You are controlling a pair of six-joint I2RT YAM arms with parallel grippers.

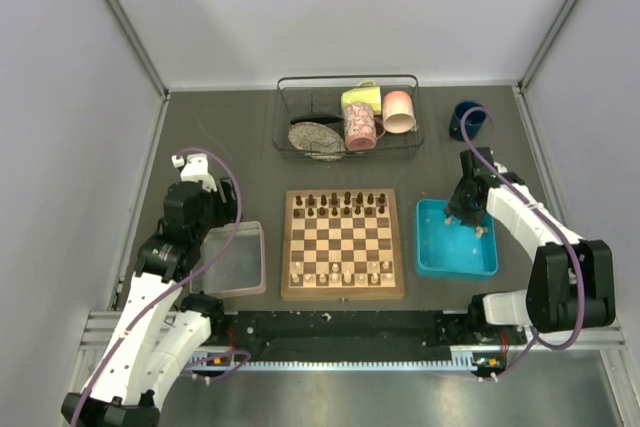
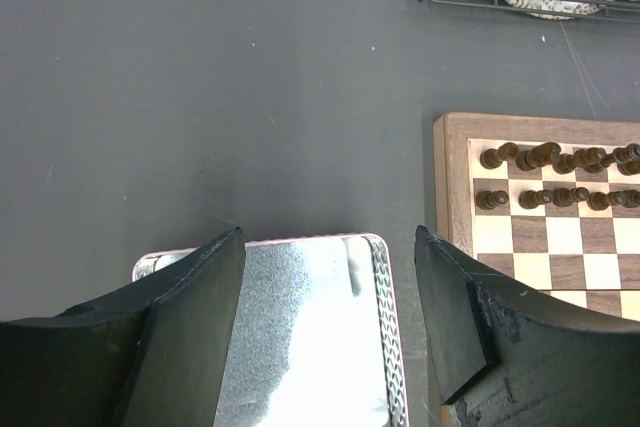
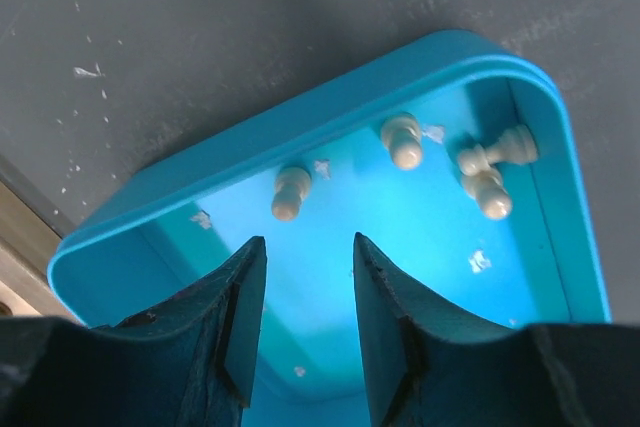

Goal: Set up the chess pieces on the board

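Right end effector hovered over four cream pieces in the blue tray
Jaws partly spread, empty; left end effector gaped over the pinkish tray, no piece visible inside. Two pieces touched by the wall, so a pinch risked catching both or rolling one. The board lay between the trays.

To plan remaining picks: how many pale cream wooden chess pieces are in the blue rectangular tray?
4 in the blue rectangular tray: one pale cream wooden chess piece before the right gripper, one mid-tray, two together in a corner. More may be hidden.
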